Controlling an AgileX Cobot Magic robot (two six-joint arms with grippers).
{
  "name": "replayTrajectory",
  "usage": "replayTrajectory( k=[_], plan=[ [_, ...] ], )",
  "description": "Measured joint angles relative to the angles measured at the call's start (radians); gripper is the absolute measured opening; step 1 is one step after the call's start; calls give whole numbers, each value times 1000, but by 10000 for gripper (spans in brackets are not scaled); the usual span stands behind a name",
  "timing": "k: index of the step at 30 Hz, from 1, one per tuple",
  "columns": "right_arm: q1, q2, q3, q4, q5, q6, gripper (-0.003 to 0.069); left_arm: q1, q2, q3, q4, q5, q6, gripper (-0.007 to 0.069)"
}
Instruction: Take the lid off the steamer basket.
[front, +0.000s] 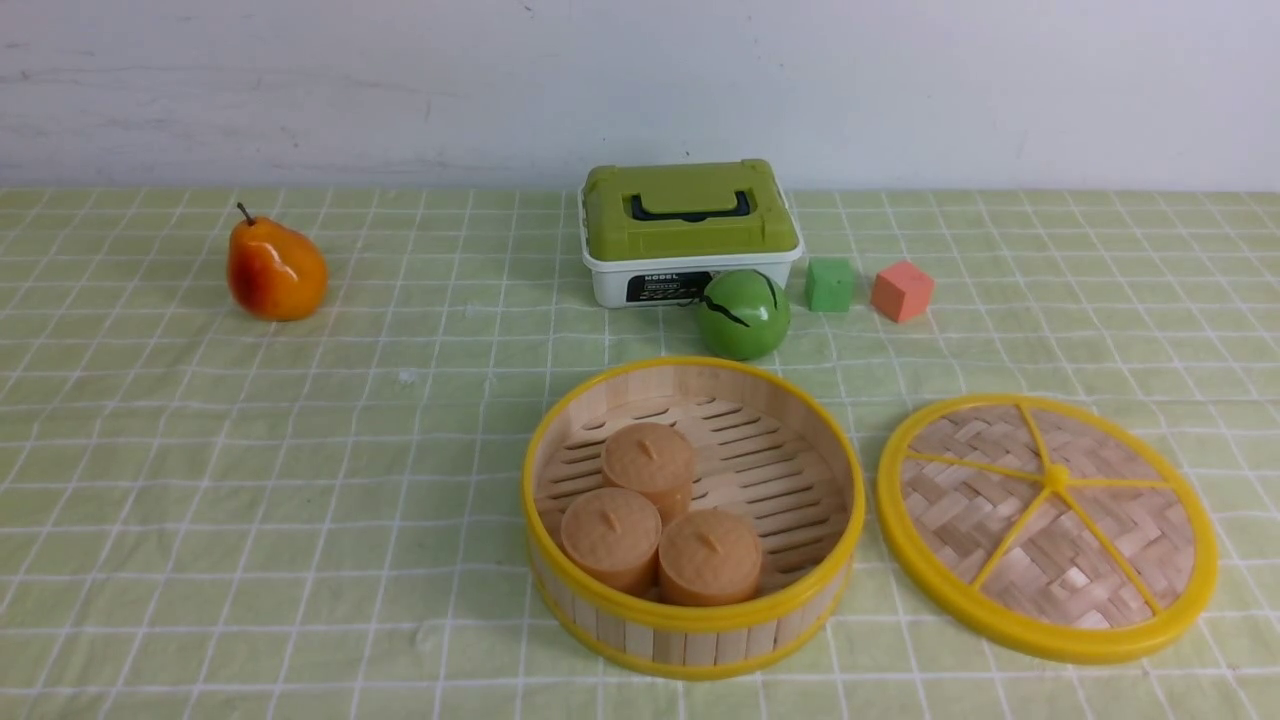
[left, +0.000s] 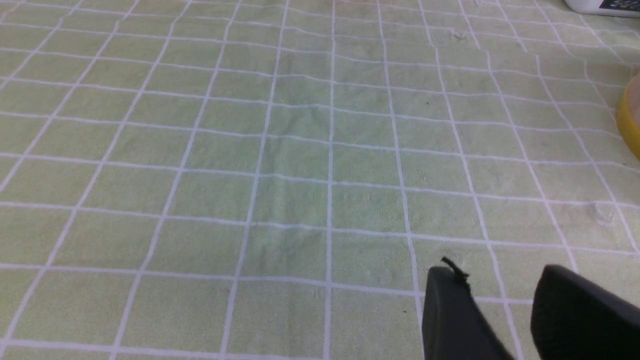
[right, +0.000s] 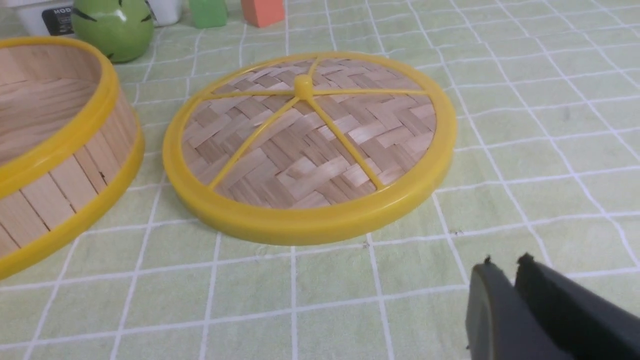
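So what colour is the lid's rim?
Yellow; the lid shows it best in the right wrist view.

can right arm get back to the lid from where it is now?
Probably yes. The lid lies flat on the tablecloth beside the steamer basket, with only bare cloth between it and the right gripper. Its jaws look shut, so they would need opening.

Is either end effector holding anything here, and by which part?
Nothing is held. The lid lies flat on the cloth beside the basket; the right end effector is shut and empty, the left open.
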Motion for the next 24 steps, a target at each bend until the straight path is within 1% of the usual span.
replayTrajectory(
  k=[24],
  plan=[
    [0, 0, 0, 0, 0, 0, 67, 0, 0, 0, 0, 0, 0, 239]
  ],
)
